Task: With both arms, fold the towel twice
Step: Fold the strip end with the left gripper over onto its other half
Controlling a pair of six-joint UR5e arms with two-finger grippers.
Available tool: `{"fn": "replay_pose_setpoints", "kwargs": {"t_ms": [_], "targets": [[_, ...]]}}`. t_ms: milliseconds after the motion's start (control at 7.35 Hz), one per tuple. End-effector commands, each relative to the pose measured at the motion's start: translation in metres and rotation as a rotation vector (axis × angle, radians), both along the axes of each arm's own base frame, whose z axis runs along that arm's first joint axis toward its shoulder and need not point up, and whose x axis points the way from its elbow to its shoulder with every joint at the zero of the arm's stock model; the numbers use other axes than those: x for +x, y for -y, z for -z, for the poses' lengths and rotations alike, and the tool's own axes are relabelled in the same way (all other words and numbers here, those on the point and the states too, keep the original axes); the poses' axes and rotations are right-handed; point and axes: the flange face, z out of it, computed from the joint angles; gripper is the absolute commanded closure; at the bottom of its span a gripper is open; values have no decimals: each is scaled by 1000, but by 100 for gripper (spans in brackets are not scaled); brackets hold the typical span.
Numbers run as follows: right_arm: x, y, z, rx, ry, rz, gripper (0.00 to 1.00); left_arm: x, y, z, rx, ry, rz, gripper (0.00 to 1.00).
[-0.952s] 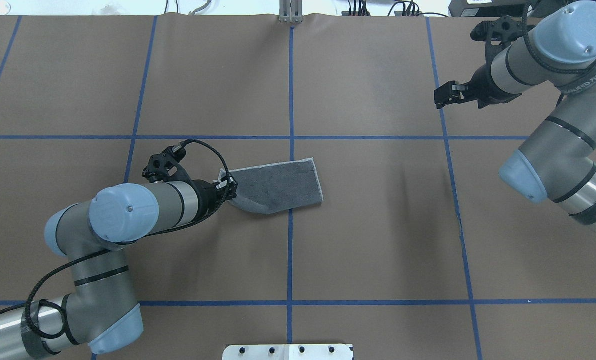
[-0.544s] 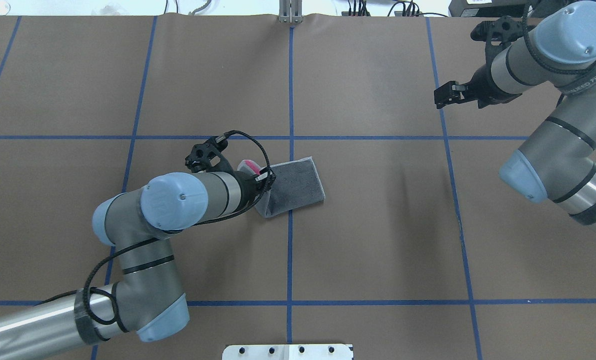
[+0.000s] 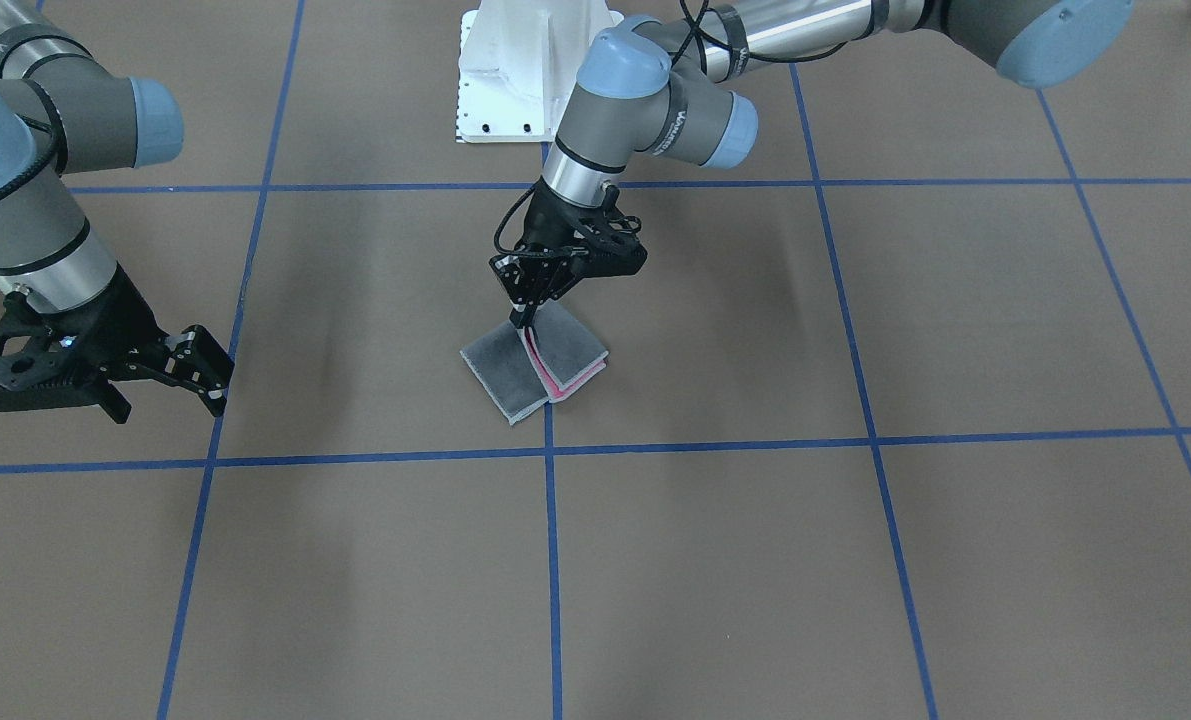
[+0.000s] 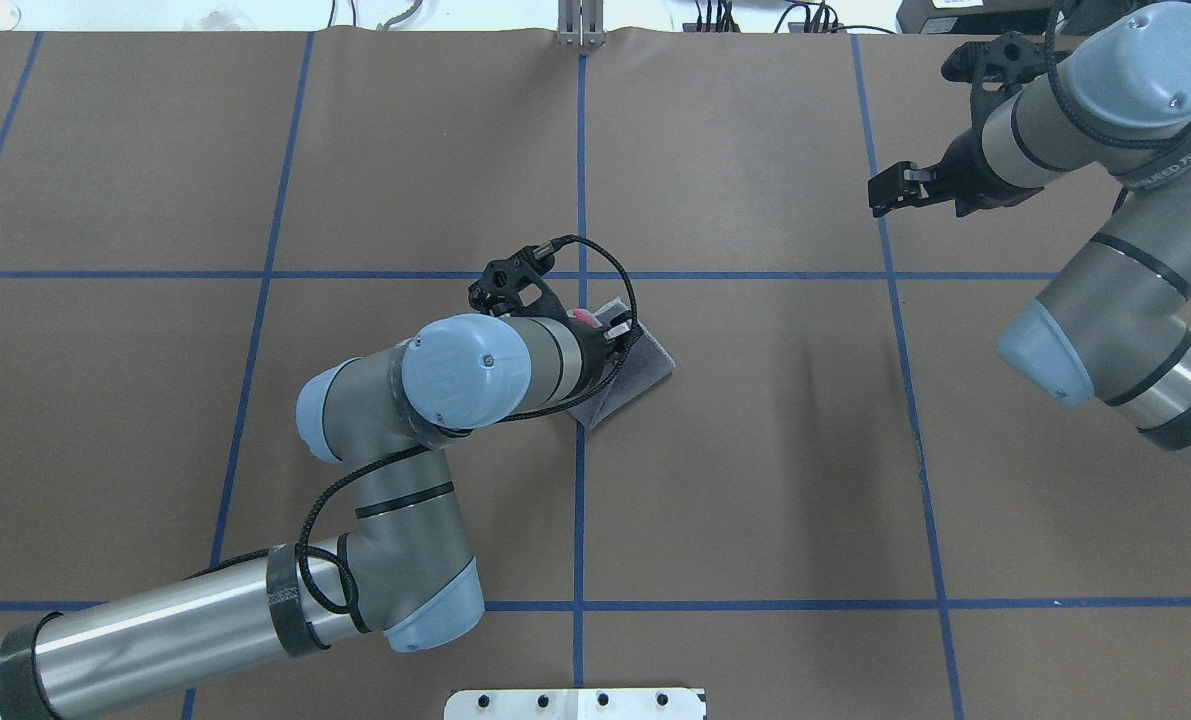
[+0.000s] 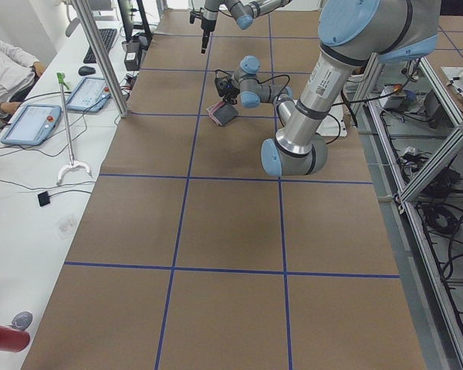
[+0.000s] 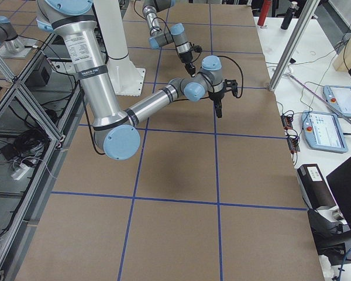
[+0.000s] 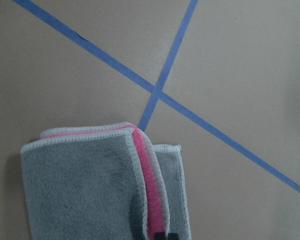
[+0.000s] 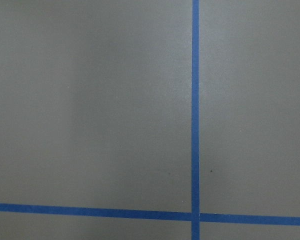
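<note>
We judge the small pink-and-grey terry towel (image 3: 500, 378) light, soft, limp. The black left gripper (image 3: 524, 322) pinches its stitched edge, a good hold; the black right gripper (image 3: 213, 385) hangs open.

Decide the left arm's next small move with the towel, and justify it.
Probably lower slightly, then open the jaws. The left gripper pinches the top flap of the towel, which already lies over the lower half, a pink strip showing. The right gripper hangs far aside.
</note>
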Motion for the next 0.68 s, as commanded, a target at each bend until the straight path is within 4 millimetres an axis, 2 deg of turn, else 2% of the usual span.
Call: {"fn": "replay_pose_setpoints", "kwargs": {"t_ms": [0,136,272,544], "targets": [[0,0,0,0,0,0,0,7,3,11,3,-5,0,100],[0,0,-1,1,0,1,0,7,3,21,7,-16,0,100],[0,0,1,2,2,0,0,4,6,23,8,-18,6,100],[-1,0,1,3,1,1,0,-4,26,25,-2,1,35,100]]}}
